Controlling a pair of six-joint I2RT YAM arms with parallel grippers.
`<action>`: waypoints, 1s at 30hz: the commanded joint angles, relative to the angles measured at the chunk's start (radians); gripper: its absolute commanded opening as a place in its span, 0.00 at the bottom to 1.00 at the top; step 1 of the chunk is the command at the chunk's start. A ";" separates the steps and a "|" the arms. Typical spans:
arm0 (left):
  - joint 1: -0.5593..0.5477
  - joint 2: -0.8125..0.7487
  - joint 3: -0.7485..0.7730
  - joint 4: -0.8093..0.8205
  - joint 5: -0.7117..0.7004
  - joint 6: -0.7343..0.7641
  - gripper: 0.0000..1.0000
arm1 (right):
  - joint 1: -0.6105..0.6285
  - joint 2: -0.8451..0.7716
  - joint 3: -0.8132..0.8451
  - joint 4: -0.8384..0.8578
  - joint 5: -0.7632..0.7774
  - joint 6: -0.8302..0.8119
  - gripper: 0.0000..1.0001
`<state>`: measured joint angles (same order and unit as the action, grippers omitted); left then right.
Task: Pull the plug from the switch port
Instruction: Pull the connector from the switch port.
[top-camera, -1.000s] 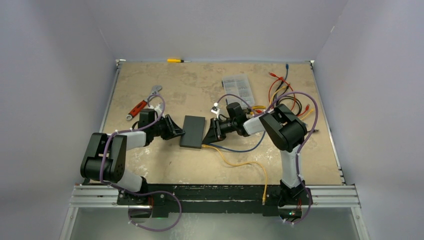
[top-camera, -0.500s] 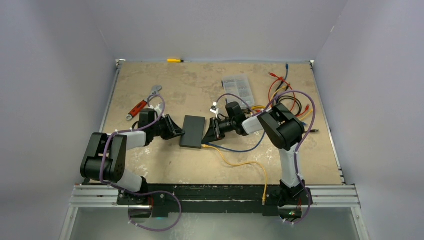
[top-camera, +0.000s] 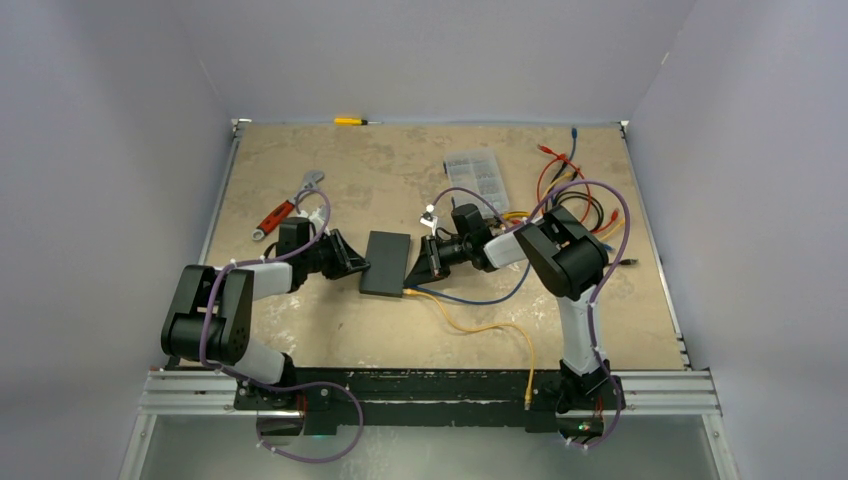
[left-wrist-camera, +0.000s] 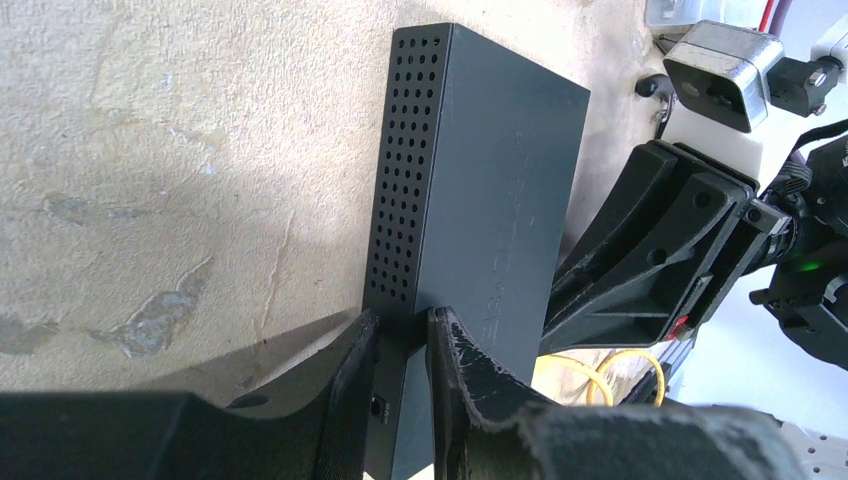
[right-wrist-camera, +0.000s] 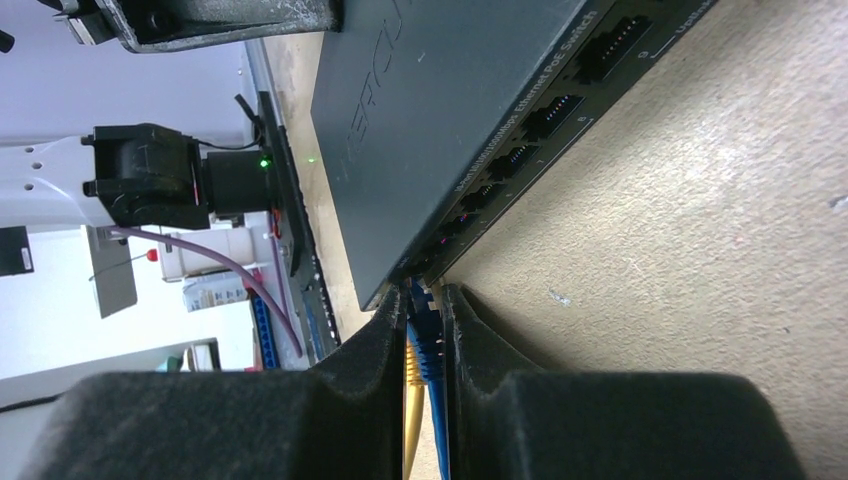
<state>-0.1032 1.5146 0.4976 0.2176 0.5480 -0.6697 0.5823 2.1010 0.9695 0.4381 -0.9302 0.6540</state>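
Since the blue plug appears seated in the port next to the end one of the row, near the corner of the switch closest to the near edge of the worktop, the pull should, in my judgement, run straight out along the port's axis toward the right edge. Any latch tab should be pressed first, as a sideways tug would likely bind the plug or drag the box.

The right hand is closed on that plug. The yellow cable runs just beside it, so the grip must not catch both. The left hand clamps the switch's opposite edge as an anchor. The switch lies flat at the worktop's middle.

Both forearms reach in low and nearly level, wrists facing each other across the box. The right elbow is raised toward the right edge.
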 joint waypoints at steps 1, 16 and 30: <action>-0.003 0.044 -0.040 -0.160 -0.104 0.064 0.23 | 0.010 0.053 -0.013 -0.110 0.144 -0.080 0.00; -0.003 0.029 -0.038 -0.186 -0.142 0.059 0.17 | 0.010 -0.033 -0.006 -0.268 0.259 -0.183 0.00; -0.003 0.046 -0.039 -0.187 -0.142 0.064 0.15 | 0.004 -0.048 -0.020 -0.304 0.281 -0.210 0.00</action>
<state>-0.1036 1.5105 0.4984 0.2108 0.5430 -0.6697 0.5961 2.0350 0.9855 0.2867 -0.8272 0.5339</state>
